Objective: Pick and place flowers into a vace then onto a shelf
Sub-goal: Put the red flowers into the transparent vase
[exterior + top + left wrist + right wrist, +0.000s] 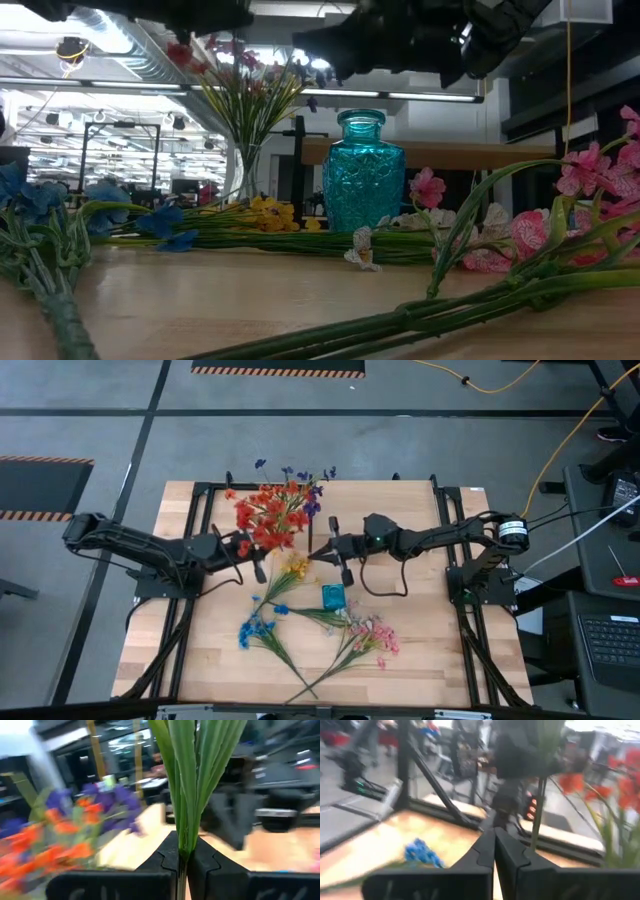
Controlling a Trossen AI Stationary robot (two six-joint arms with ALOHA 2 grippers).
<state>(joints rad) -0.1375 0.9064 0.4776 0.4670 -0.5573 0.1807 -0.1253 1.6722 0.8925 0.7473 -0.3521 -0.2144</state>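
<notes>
A bunch of red flowers [272, 512] hangs above the table's far middle, with my left gripper [266, 550] shut on its green stems. My right gripper [320, 550] is level, just right of those stems, and shut with nothing between its fingers [495, 855]. One stem [537, 820] stands just past its tips. A teal glass vase [333, 597] stands upright on the tabletop nearer the front. Yellow flowers [295, 568], blue flowers [255, 630] and pink flowers [372, 637] lie flat on the table around it. The shelf [450, 155] shows behind the vase. My left gripper pinches several green stems [182, 847] of the bunch between its two fingers. The fingers come in level from the table's left and lie across the stems. The bunch is lifted clear of the table, and its blooms [70, 845] lean toward the far edge.
Long green stalks [420, 320] of the lying flowers cross the table's near middle. Black frame bars [205, 510] stand at both far corners. Bare wood [170, 640] lies at the near left.
</notes>
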